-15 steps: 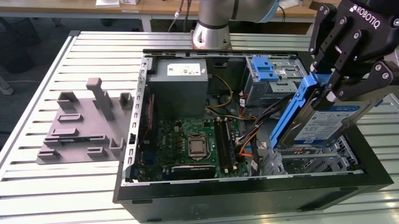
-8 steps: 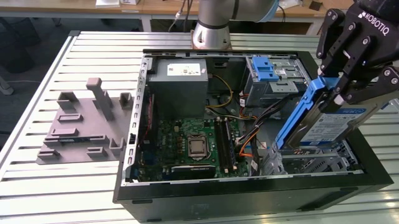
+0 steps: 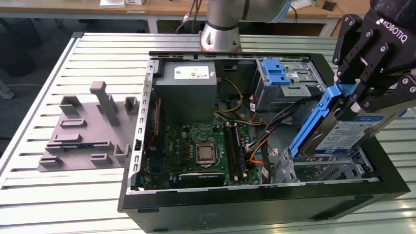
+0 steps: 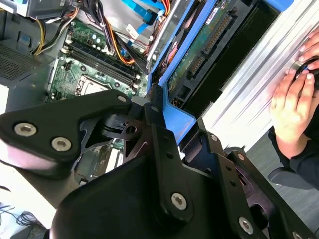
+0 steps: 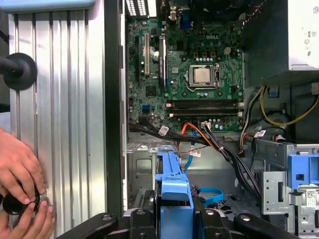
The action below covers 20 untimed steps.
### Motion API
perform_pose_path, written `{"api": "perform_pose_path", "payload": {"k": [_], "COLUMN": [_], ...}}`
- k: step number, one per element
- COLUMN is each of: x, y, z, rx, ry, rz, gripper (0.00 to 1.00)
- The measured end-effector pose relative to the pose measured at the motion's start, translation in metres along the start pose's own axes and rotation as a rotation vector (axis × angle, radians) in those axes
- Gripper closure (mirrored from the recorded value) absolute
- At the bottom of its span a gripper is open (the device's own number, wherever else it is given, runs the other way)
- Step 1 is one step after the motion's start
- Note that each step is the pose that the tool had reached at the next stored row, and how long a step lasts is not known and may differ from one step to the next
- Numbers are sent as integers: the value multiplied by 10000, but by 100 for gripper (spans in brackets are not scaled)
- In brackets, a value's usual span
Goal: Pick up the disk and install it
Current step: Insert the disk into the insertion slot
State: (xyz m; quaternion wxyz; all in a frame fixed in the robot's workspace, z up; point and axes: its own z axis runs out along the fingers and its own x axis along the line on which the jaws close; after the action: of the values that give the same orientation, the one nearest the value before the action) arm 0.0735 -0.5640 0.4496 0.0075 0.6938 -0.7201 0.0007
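Slatted metal surface (image 3: 39, 195) below, open computer case (image 3: 260, 207) on it. Clamps fingers (image 3: 351, 58) onto the disk (image 3: 354, 131) by its blue rails; holds it tilted, low end at the drive bay (image 3: 325, 168) mouth, likely so rails meet guides. Motherboard (image 3: 195, 146) alongside.

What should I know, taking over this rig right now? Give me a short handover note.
Gripper: shut on the disk.
Disk: held tilted, one end up, over the open computer case at the exterior view's right, its lower end at the drive bay.
Done: the disk is picked up and brought to the bay.
Left: the disk is not yet seated.
Note: a person's hands rest on the table beside the case.
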Motion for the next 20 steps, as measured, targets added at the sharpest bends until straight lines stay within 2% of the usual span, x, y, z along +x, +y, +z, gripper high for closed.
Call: {"api": "perform_pose_path", "payload": {"k": [13,20], "x": [-2,-3], "y": [-13,-16], "z": [106,202], "rx": [-4,-10], "ry": [-1,-1], "rz": [9,9], "gripper": [64,64]}}
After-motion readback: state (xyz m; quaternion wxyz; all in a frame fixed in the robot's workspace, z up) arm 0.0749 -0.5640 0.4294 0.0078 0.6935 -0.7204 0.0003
